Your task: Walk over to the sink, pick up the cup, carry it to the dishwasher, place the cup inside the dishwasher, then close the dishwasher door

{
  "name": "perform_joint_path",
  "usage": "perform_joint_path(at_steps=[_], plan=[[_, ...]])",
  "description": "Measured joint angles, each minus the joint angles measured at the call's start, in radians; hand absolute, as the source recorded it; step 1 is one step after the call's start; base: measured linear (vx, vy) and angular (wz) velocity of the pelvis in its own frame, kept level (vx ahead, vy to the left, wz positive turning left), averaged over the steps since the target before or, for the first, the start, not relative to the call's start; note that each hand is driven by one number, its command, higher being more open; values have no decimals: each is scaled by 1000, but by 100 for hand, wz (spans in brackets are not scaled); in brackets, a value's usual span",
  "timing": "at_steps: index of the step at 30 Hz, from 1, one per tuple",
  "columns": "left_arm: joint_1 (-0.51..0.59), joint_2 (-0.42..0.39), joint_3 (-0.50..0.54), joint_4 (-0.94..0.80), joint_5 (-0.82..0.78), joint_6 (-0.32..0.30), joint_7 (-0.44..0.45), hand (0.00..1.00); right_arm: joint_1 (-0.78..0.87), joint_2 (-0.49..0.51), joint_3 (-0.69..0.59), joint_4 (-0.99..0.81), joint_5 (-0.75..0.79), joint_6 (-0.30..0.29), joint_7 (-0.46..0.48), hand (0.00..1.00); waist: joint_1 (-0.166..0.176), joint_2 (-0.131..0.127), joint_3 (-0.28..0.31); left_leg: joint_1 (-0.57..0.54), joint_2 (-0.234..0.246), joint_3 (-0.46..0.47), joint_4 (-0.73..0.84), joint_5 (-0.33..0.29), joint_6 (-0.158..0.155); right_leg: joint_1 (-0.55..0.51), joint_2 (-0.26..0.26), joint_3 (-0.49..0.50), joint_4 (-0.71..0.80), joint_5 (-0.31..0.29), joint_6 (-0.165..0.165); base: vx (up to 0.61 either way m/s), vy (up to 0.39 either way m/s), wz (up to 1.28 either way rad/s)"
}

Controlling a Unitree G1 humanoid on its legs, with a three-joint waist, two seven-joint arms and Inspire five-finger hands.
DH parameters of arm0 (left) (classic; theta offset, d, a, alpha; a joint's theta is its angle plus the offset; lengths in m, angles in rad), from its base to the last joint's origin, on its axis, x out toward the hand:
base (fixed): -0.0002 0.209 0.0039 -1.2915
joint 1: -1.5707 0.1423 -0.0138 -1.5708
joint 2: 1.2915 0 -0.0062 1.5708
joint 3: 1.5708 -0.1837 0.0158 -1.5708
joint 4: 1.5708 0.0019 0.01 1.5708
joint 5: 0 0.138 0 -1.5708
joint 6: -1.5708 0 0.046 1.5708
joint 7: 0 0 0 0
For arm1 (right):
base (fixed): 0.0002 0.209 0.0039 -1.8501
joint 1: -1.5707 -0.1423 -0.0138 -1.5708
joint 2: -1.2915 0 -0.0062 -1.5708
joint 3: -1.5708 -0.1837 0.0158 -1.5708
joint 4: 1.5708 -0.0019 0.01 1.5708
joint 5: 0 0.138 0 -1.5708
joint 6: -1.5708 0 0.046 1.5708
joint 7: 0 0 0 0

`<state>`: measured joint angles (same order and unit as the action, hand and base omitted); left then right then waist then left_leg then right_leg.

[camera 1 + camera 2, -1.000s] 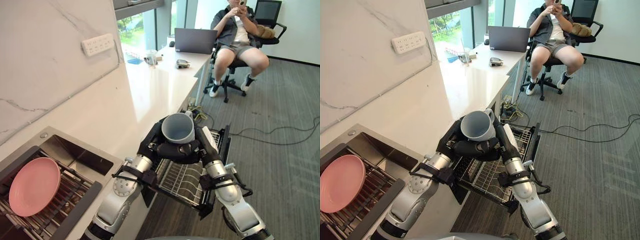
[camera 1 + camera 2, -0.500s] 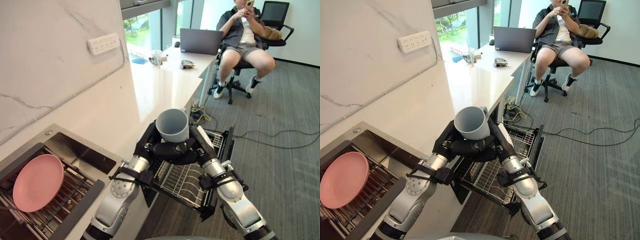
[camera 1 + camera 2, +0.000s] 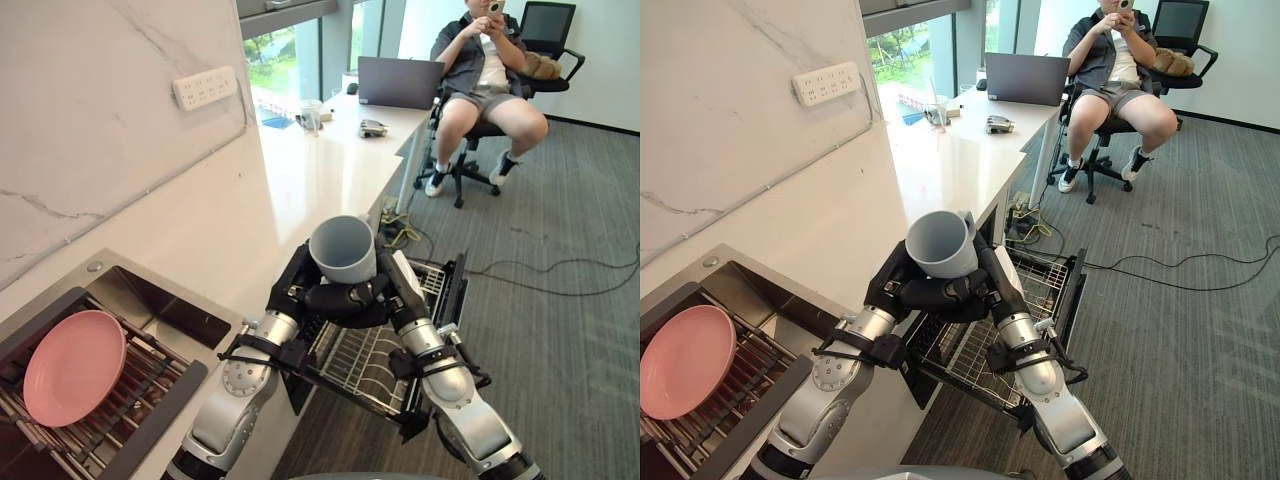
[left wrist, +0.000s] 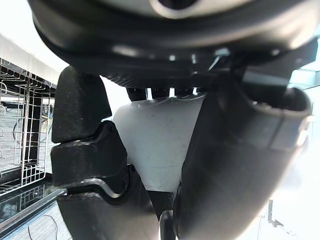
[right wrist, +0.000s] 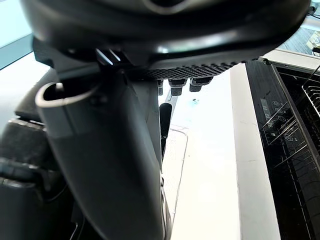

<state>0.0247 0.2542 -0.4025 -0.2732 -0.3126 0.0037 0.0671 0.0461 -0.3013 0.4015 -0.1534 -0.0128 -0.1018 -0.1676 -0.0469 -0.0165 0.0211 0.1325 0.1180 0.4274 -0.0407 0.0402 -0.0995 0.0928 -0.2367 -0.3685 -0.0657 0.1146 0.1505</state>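
A grey cup (image 3: 343, 250) stands upright, mouth up, held in my left hand over the counter's edge beside the open dishwasher. My left hand (image 3: 298, 288) curls round it from the counter side, and the cup's pale wall (image 4: 160, 145) shows between its thumb and fingers. My right hand (image 3: 398, 285) is open on the other side, its fingers lying across the left hand's under the cup. The dishwasher's wire rack (image 3: 365, 360) is pulled out just below the hands. Its dark door (image 3: 1072, 290) hangs open toward the carpet.
At lower left a sink (image 3: 165, 320) holds a pink plate (image 3: 70, 368) on a rack. The white counter (image 3: 300, 190) runs back to a laptop (image 3: 398, 82) and small items. A person (image 3: 485, 60) sits in an office chair, with cables (image 3: 560, 270) on the carpet.
The view has shifted a little. My left hand stays closed on the cup, which now sits slightly more upright and closer to the counter edge.
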Motion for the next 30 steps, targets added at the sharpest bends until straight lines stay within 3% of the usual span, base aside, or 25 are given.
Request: perform_joint_path(at_steps=[6,18,25,30], plan=[[14,-14,1,37,-3,10,62,0,0,42,-1,0,-25,-20,-32,100,-2,0,0,3,0,1,0,0,0,0,0,2,0,0,0,0,0,0],[44,-60,8,39,11,-1,144,0,1,55,-5,7,-24,-21,-10,100,-1,3,3,7,-2,4,-6,0,0,0,0,4,0,0,0,0,0,0],[43,-69,106,40,19,-1,215,0,6,90,-81,7,-20,-23,-11,100,-10,11,15,18,-2,13,-10,-1,-1,3,0,9,0,-1,0,0,0,-3],[43,-75,138,40,19,-1,215,0,7,91,-115,7,-21,-24,-12,100,-16,11,16,17,-3,14,-13,-1,-1,2,0,8,0,-2,1,0,0,0]])
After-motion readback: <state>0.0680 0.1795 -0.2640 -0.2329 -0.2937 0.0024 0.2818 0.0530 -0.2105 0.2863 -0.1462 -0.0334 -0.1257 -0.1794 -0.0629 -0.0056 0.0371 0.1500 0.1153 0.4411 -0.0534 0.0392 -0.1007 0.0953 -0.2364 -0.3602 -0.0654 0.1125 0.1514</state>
